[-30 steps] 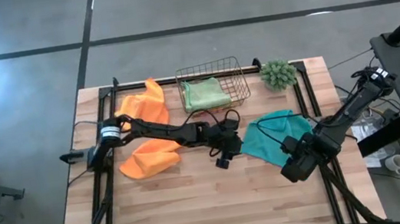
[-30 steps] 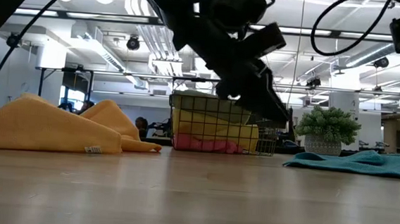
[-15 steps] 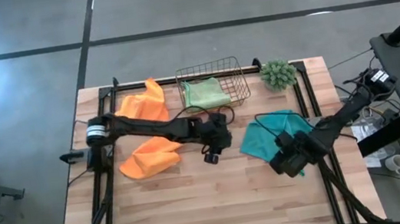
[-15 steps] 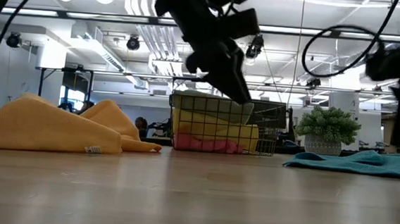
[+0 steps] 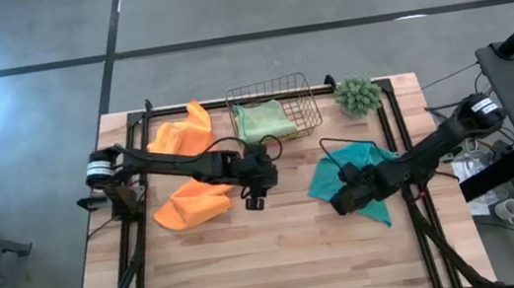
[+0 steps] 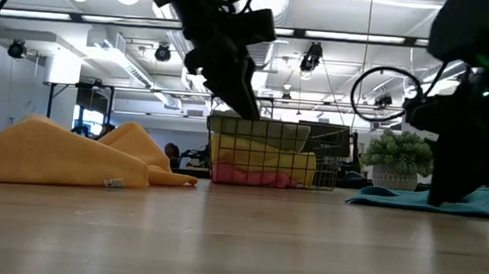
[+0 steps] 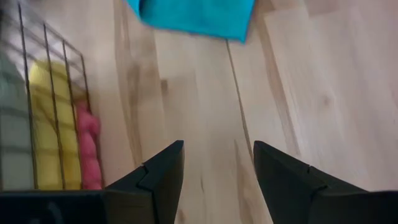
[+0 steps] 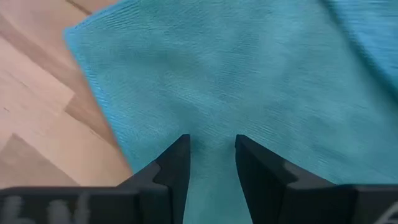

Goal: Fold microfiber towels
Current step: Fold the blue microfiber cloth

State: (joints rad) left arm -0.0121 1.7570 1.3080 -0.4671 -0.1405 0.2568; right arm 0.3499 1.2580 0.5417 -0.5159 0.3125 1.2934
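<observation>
The right gripper [image 5: 342, 202], fingers parted, sits over one crumpled teal microfiber towel [image 5: 368, 171] at centre right. The left gripper [image 5: 255, 202] hangs open mid-frame. Two orange microfiber towels [image 5: 187, 169] lie left; one wire basket [image 5: 273, 102] holds a green towel [image 5: 264, 120].

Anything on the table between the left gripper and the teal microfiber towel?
No, only bare wood between the left gripper and the teal microfiber towel, per the high view.

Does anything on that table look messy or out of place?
Yes. Two orange cloths lie crumpled in heaps left of the wire basket, and the teal cloth is rumpled under the right claw. The cloths in the basket look neatly folded.
</observation>
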